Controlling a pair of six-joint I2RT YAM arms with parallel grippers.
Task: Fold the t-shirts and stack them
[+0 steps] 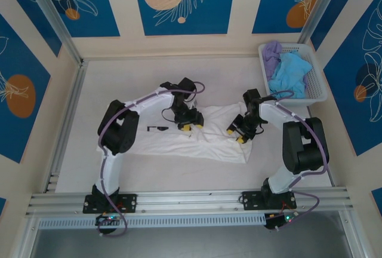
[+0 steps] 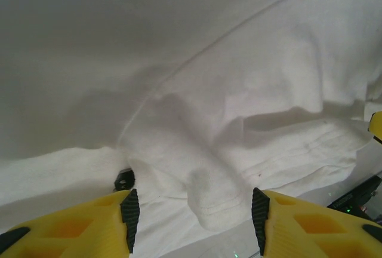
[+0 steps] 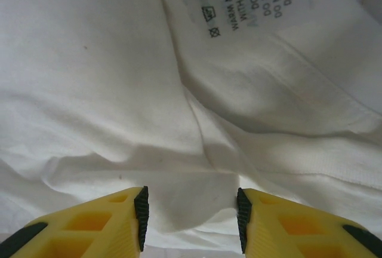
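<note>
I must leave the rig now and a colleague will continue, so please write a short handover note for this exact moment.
The left tool is open, low over the white t-shirt, with a loose fold of cloth between its fingers.
The right tool is open, low over the same shirt near its printed care text.
Things: the white t-shirt lies spread and wrinkled on the table; the light blue t-shirt and the lavender t-shirt are in the basket.
Done: no finished fold, no stack.
Left: fold all three, then stack them.
</note>
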